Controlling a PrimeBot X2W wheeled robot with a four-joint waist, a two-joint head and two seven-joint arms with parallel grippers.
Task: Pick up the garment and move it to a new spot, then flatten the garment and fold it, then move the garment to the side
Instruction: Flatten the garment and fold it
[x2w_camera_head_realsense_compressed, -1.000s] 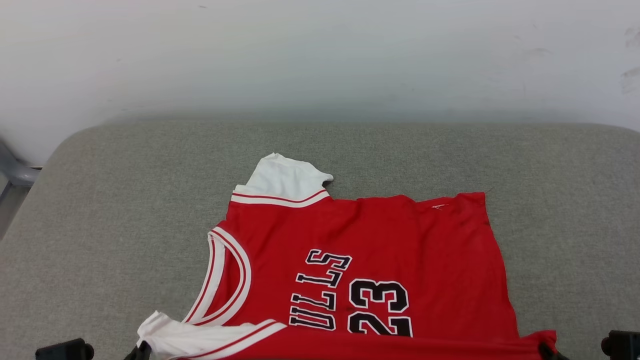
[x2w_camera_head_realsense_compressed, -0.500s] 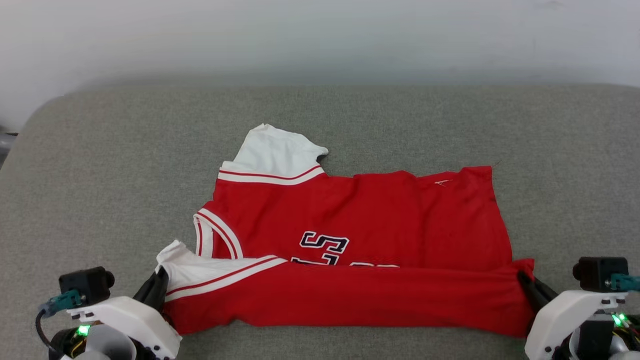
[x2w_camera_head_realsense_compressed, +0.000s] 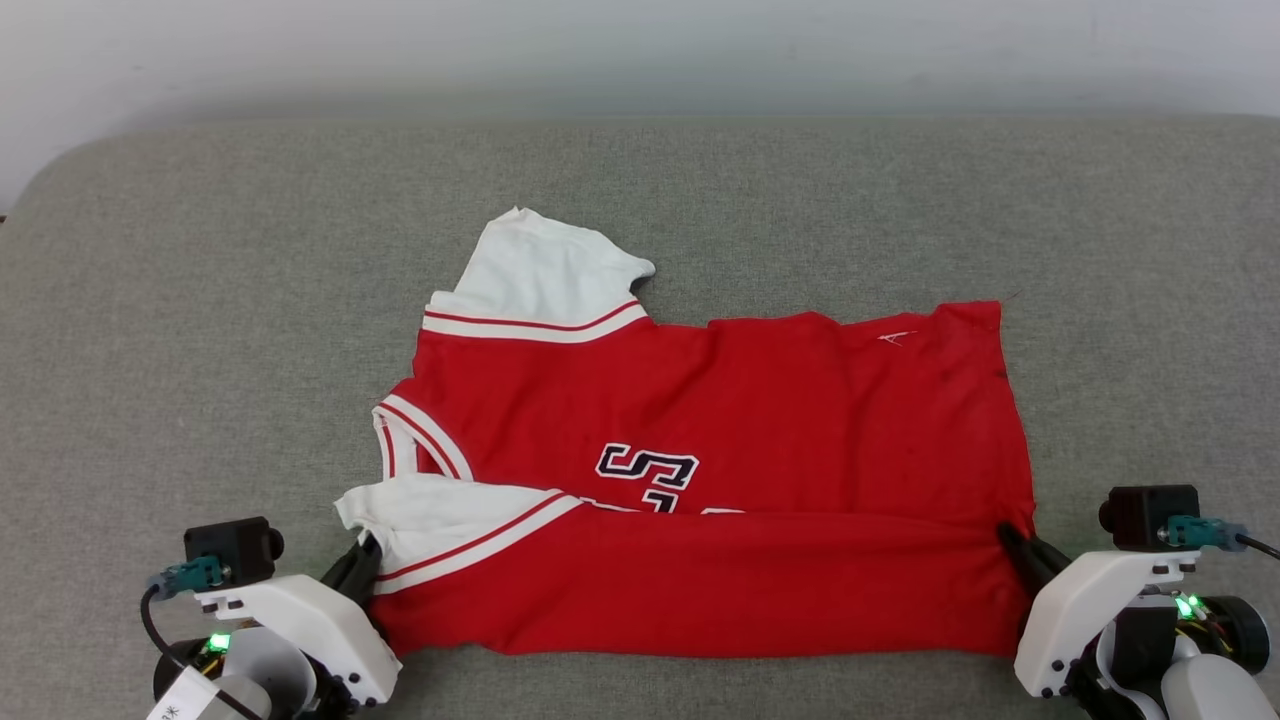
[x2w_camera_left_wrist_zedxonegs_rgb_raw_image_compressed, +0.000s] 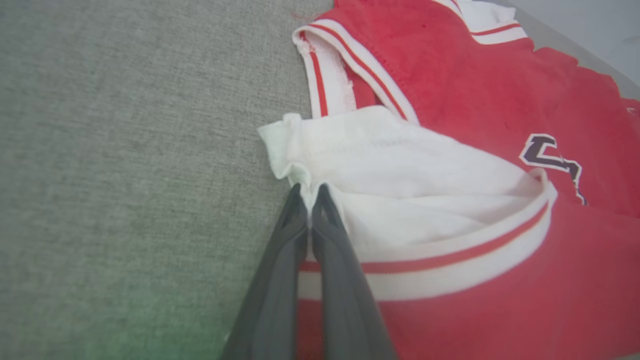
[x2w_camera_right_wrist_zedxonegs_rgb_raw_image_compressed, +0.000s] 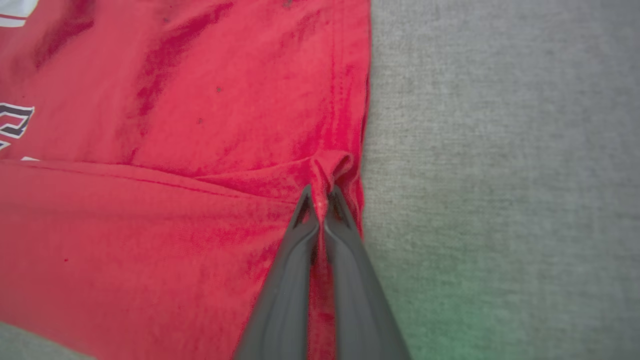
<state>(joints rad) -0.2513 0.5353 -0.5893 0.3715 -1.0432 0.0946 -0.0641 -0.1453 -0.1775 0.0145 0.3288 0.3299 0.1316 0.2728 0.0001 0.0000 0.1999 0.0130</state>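
Folding the red jersey on the grey cushion: left gripper clamped on the near white sleeve and right gripper clamped on the hem corner should open, letting go of the laid-down edge.

Garment — soft matt knit cloth; grey surface — coarse woven fabric, matt.
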